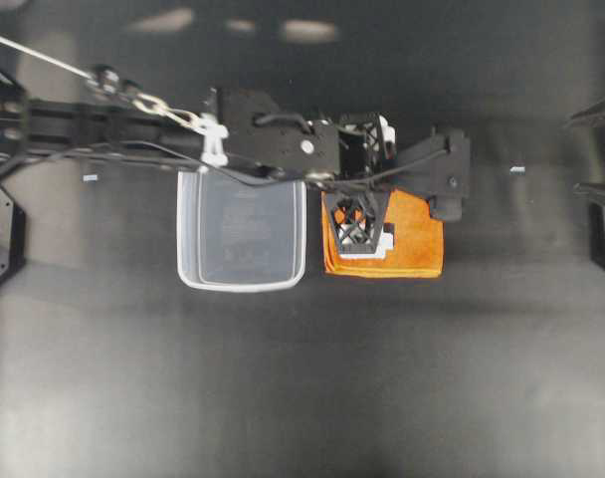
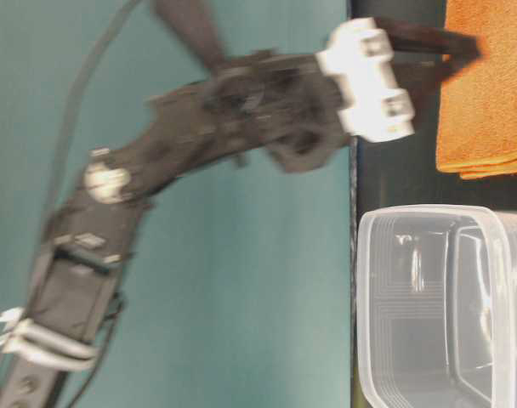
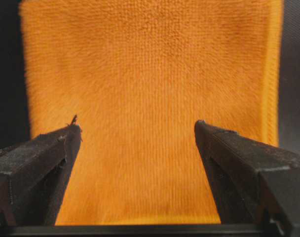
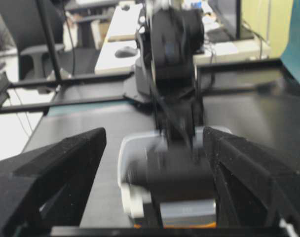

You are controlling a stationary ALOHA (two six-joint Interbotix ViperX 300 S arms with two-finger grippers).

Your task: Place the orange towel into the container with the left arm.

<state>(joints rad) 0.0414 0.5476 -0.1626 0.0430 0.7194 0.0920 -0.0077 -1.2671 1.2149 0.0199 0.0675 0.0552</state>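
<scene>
The orange towel (image 1: 419, 242) lies folded flat on the black table, just right of the clear container (image 1: 241, 285), which stands empty. The left arm (image 1: 133, 129) reaches across over the container's far rim. My left gripper (image 1: 363, 228) hangs over the towel's left half, open, with nothing between the jaws. In the left wrist view the towel (image 3: 145, 74) fills the frame under the open gripper (image 3: 137, 131). The table-level view shows a fingertip (image 2: 463, 42) down at the towel (image 2: 488, 102), beside the container (image 2: 428, 217). My right gripper (image 1: 593, 151) sits open at the right edge.
The right wrist view looks through its open gripper (image 4: 155, 136) at the blurred left arm (image 4: 174, 74) and the container (image 4: 128, 148) behind it. Two small white marks (image 1: 91, 177) lie on the table. A second arm base (image 1: 2, 239) sits at the left edge.
</scene>
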